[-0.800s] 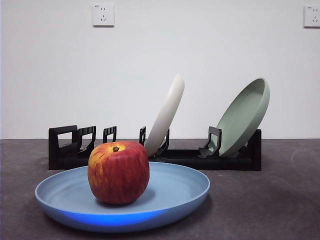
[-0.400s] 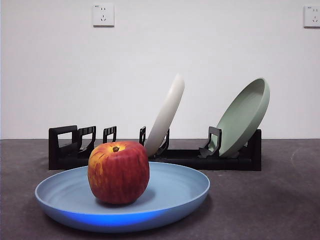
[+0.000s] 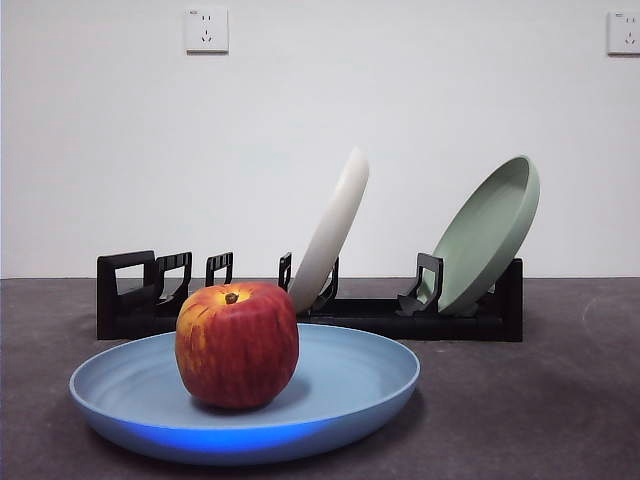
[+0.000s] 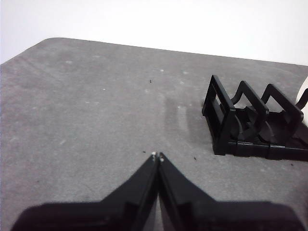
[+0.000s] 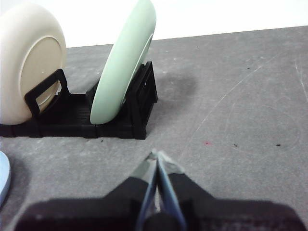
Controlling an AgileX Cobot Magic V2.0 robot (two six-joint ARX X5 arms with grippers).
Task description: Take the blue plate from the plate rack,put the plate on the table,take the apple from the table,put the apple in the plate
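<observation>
The apple (image 3: 237, 345) sits upright in the blue plate (image 3: 350, 385), which lies flat on the surface (image 3: 530, 400) in front of the rack (image 3: 300, 310). A cream plate (image 3: 332, 228) and a green plate (image 3: 490, 232) lean in the rack's slots. The left gripper (image 4: 157, 156) hangs over bare surface near the rack's loop end, jaws clenched on nothing. The right gripper (image 5: 157, 155) hangs near the green plate, jaws likewise pressed together and empty
</observation>
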